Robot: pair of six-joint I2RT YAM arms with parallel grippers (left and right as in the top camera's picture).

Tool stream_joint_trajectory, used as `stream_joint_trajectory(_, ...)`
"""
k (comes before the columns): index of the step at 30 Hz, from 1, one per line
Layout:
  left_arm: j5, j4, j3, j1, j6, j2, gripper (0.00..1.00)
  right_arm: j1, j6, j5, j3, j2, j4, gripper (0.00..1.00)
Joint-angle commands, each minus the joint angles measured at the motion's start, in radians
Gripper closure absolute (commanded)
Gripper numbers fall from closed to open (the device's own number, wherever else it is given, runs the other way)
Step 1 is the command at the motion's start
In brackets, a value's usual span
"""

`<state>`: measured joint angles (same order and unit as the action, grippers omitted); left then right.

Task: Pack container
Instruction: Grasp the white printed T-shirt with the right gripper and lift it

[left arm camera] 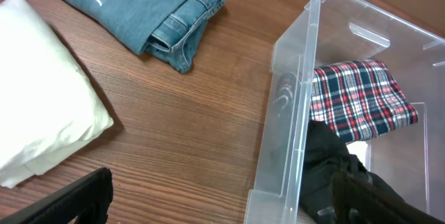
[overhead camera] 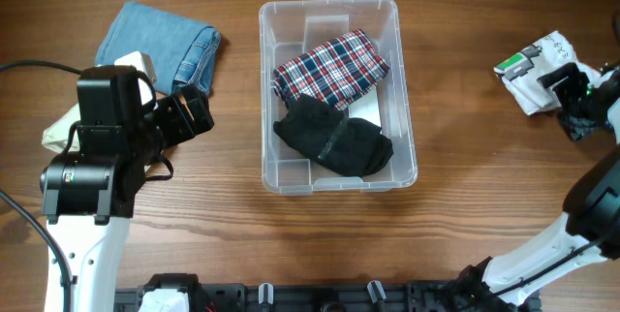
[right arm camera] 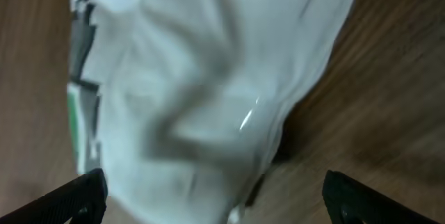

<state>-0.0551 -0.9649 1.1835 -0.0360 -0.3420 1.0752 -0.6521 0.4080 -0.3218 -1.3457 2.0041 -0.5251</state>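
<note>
**Container** [overhead camera: 327,6] at the centre of the table [overhead camera: 465,205], holding a plaid cloth [overhead camera: 329,68] and a black cloth [overhead camera: 334,138]. To its left lie jeans [overhead camera: 165,46] and a white cloth [overhead camera: 60,130]. Overhead, the left arm [overhead camera: 97,157] half hides the white cloth; the left wrist view shows it plainly. Left gripper [left arm camera: 219,186]: fingers wide apart, empty, beside the container wall. Right gripper [right arm camera: 215,189]: fingers spread over a blurred white cloth [overhead camera: 538,70]; contact cannot be told.

The wooden table [overhead camera: 465,215] is carrying the clear container [overhead camera: 329,4] at its middle. Folded jeans [overhead camera: 160,46] and a folded white cloth [left arm camera: 42,92] are lying on the left, a white cloth [overhead camera: 538,70] with green print far right.
</note>
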Motion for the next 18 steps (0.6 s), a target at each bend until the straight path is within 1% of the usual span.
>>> stream_joint_trajectory(1,-0.016,0.002,0.022,0.008,0.016,-0.002,0.00,0.000,0.016,-0.060,0.003,0.055,0.059,0.00)
stream_joint_trajectory(2,-0.016,0.002,0.022,0.008,0.016,-0.002,0.00,0.000,0.016,-0.077,0.003,0.071,0.078,0.00)
stream_joint_trajectory(3,-0.016,0.002,0.022,0.008,0.016,-0.002,0.00,0.002,0.021,-0.093,0.004,0.085,0.093,0.02)
stream_joint_trajectory(5,-0.016,0.002,0.022,0.008,0.016,-0.002,0.00,0.006,0.029,-0.099,0.006,0.104,0.106,0.12)
stream_joint_trajectory(6,-0.016,0.002,0.022,0.008,0.016,-0.002,0.00,0.009,0.040,-0.099,0.006,0.111,0.106,0.25)
stream_joint_trajectory(7,-0.016,0.002,0.022,0.008,0.016,-0.002,0.00,0.010,0.040,-0.106,0.006,0.111,0.106,0.48)
stream_joint_trajectory(8,-0.016,0.002,0.022,0.008,0.016,-0.002,0.00,0.010,0.041,-0.109,0.006,0.111,0.106,0.66)
stream_joint_trajectory(9,-0.016,0.002,0.022,0.008,0.016,-0.002,0.00,0.010,0.039,-0.124,0.006,0.109,0.105,0.78)
stream_joint_trajectory(11,-0.016,0.002,0.022,0.008,0.016,-0.002,0.00,0.010,0.018,-0.187,0.006,0.098,0.100,0.88)
stream_joint_trajectory(13,-0.016,0.002,0.022,0.008,0.016,-0.002,0.00,0.010,-0.013,-0.236,0.006,0.071,0.097,0.96)
stream_joint_trajectory(16,-0.016,0.002,0.022,0.008,0.016,-0.002,0.00,0.012,-0.051,-0.316,0.006,-0.047,0.094,0.96)
stream_joint_trajectory(18,-0.016,0.002,0.022,0.008,0.016,-0.002,0.00,0.031,-0.117,-0.351,0.006,-0.158,0.093,0.96)
